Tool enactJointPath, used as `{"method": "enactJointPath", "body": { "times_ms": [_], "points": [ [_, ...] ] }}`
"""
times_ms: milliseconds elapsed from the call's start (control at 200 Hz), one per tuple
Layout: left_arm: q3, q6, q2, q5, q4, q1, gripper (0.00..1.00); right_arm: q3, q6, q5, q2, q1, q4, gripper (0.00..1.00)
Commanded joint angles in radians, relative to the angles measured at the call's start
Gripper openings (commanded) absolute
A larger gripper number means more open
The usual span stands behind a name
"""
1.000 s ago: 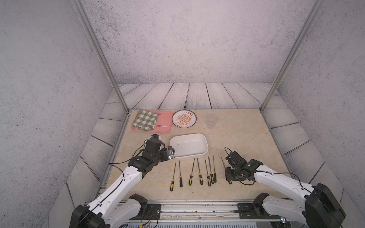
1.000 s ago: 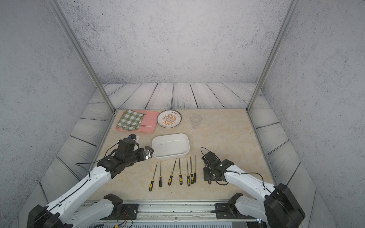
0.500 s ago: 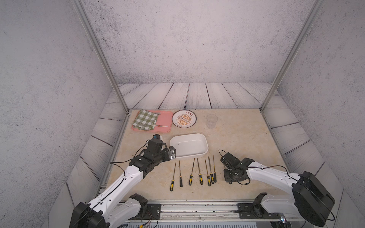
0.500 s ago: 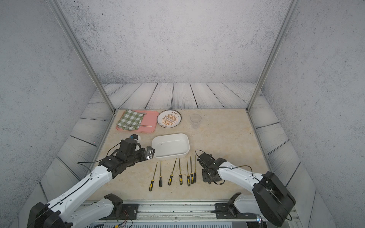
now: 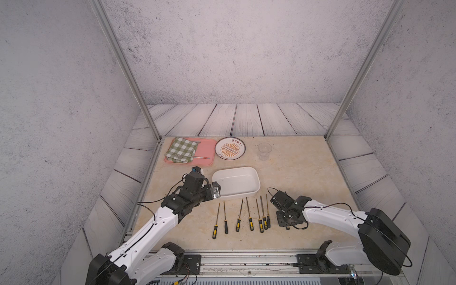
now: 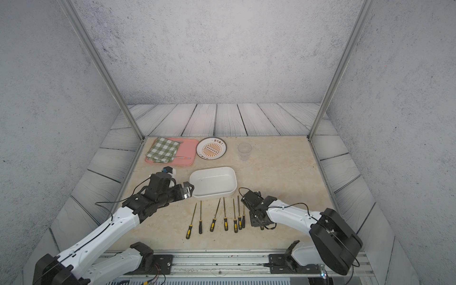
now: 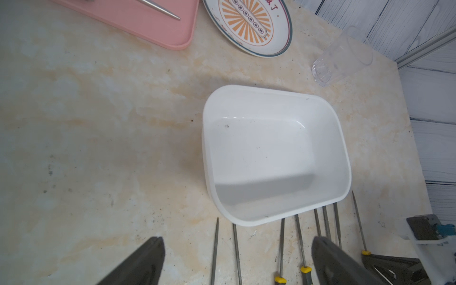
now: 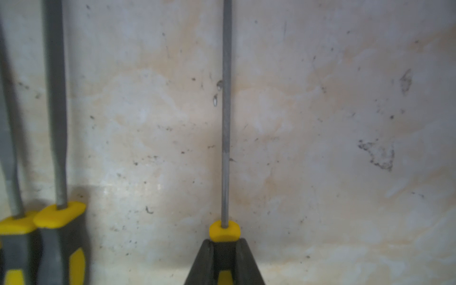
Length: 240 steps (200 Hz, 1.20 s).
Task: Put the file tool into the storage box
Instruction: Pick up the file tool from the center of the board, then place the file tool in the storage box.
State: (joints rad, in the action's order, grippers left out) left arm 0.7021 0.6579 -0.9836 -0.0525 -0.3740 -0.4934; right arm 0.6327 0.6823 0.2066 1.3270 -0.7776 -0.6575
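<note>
The storage box (image 5: 235, 182) (image 6: 213, 182) (image 7: 271, 153) is a shallow white tub standing mid-table with nothing in it. In front of it lies a row of several files (image 5: 249, 217) (image 6: 224, 217) with black-and-yellow handles. Right of the row, my right gripper (image 5: 286, 223) (image 6: 259, 222) (image 8: 224, 243) is shut on the handle of one file tool (image 8: 226, 123) (image 7: 359, 222), whose thin grey shaft runs out low along the tabletop. My left gripper (image 5: 216, 191) (image 6: 187, 191) (image 7: 237, 246) hangs open by the box's front left corner, holding nothing.
At the back left a pink tray (image 5: 204, 150) carries a green checked cloth (image 5: 181, 153) and a metal utensil. A round sunburst plate (image 5: 230, 148) and a clear cup (image 5: 264, 150) stand behind the box. Metal frame posts (image 5: 153, 123) rise at the table's back corners.
My right gripper slid slightly left toward the row and closed from partly open onto the file's handle. The left arm crept a little toward the box.
</note>
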Motion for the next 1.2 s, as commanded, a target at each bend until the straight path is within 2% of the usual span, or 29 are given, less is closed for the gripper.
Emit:
{"method": "enactJointPath", "body": {
  "times_ms": [0,220,320,430,616,816,1036,1196],
  "points": [
    [0.02,0.016,0.045,0.01,-0.022,-0.007,0.98,0.014,-0.004,0.051,-0.07,-0.011,-0.051,0.15],
    [0.007,0.063,0.102,0.126,-0.086,-0.007,0.98,0.083,-0.109,-0.015,-0.287,-0.012,-0.075,0.15],
    [-0.011,0.076,0.12,0.154,-0.073,-0.007,0.98,0.107,-0.273,-0.091,-0.36,-0.013,0.009,0.15],
    [-0.02,0.077,0.136,0.164,-0.082,-0.005,0.98,0.176,-0.441,-0.096,-0.363,-0.012,0.033,0.15],
    [-0.069,0.075,0.106,0.157,-0.031,-0.001,0.98,0.332,-0.674,-0.163,-0.24,-0.012,0.055,0.15],
    [-0.036,0.089,0.009,0.117,-0.035,0.012,0.98,0.447,-0.946,-0.247,-0.067,-0.021,0.121,0.15],
    [-0.076,0.101,0.025,0.065,-0.011,0.081,0.98,0.518,-1.222,-0.227,0.096,-0.024,0.244,0.14],
    [-0.117,0.111,0.026,0.036,0.022,0.115,0.98,0.591,-1.31,-0.194,0.239,-0.025,0.261,0.14]
  ]
}}
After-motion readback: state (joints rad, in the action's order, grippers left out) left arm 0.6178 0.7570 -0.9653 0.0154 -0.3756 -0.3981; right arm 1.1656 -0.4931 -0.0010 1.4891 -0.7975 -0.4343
